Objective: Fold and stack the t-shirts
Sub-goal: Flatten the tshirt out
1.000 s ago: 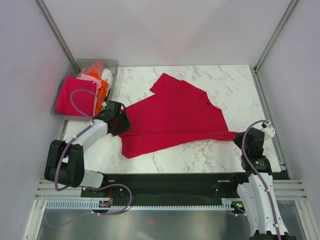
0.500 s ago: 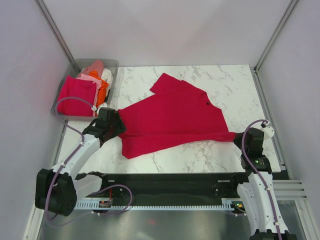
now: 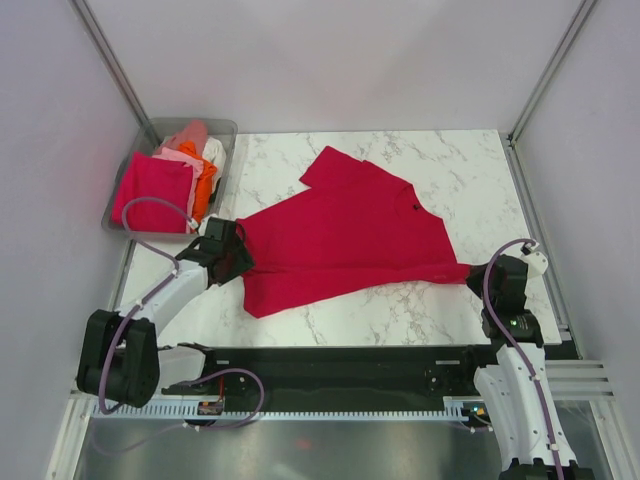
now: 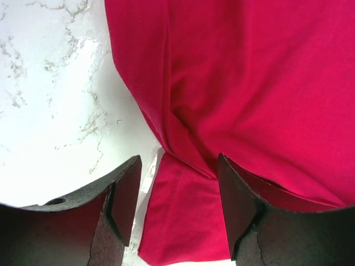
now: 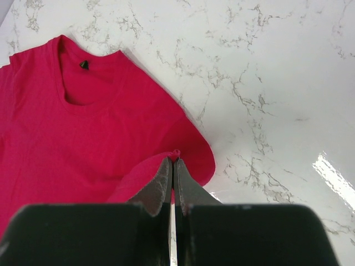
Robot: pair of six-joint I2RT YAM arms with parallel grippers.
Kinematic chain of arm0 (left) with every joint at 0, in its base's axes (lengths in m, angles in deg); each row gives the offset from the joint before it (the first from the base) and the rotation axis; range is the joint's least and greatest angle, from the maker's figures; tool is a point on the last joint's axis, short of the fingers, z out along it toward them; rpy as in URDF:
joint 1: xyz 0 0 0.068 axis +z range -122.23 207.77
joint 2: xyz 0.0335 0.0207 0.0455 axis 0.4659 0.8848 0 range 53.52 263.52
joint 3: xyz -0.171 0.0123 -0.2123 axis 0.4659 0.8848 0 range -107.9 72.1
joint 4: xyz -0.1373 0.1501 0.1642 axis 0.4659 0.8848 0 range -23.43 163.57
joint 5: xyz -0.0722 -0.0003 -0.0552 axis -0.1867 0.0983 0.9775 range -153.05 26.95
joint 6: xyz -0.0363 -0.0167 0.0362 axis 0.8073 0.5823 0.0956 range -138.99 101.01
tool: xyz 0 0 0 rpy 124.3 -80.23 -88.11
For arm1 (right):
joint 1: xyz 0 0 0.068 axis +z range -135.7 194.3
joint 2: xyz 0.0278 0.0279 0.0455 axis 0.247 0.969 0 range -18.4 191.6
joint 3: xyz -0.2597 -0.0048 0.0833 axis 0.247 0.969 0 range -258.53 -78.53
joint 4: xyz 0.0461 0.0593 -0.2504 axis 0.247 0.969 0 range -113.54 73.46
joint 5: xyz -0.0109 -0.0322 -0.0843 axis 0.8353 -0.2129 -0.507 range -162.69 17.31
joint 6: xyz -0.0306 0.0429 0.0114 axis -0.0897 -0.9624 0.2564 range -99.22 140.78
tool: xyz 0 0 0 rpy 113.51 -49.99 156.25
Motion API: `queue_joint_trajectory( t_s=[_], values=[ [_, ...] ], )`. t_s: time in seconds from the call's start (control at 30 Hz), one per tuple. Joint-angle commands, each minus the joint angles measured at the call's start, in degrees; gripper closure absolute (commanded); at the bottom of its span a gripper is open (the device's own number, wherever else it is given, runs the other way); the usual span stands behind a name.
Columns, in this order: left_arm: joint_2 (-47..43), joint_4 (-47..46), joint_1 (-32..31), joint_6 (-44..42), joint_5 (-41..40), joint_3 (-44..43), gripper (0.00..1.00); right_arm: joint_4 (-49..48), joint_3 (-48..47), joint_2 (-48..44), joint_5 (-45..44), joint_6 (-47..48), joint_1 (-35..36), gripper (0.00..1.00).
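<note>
Seen from above, the left gripper's (image 4: 178, 166) fingers are hidden under its own wrist. The wrist also covers a stretch of the red shirt's (image 3: 340, 240) edge toward the table's (image 3: 400, 305) left edge. Near the right edge, the right gripper (image 5: 172, 166) likewise hides the cloth end it pinches. In its wrist view that cloth vanishes between the pressed-together fingers, and the shirt runs off the picture's left side. The left wrist view cuts the shirt off at top and right. In the bin (image 3: 228, 127), the orange shirt (image 3: 204, 176) and white shirt (image 3: 215, 151) are partly covered by neighbours. The neck label (image 5: 84, 64) is too small to read.
</note>
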Motion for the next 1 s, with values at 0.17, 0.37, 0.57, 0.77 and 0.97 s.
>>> queue_joint_trajectory(
  t_s=[0.17, 0.37, 0.57, 0.77, 0.97],
  values=[
    [7.22, -5.41, -0.06, 1.9, -3.49, -2.49, 0.47, -1.44, -0.17, -0.73, 1.11, -0.32, -0.12, 1.0],
    [7.59, -5.51, 0.11, 0.49, -4.55, -3.46, 0.98, -0.82, -0.7, -1.0, -0.29, 0.03, -0.12, 1.0],
    [10.04, -6.82, 0.03, 1.11, 0.27, -7.23, 0.98, -3.45, -0.61, 2.06, -2.14, -2.34, -0.03, 1.0],
    [20.32, -7.88, -0.85, 1.72, 8.45, -18.56, 0.98, -4.43, -4.38, 9.96, -8.81, -4.1, -0.2, 1.0],
    [28.93, -7.62, -4.98, 0.32, 13.81, -30.17, 0.98, -2.5, -7.46, 11.4, -17.59, -7.26, -2.48, 1.0]
  ],
)
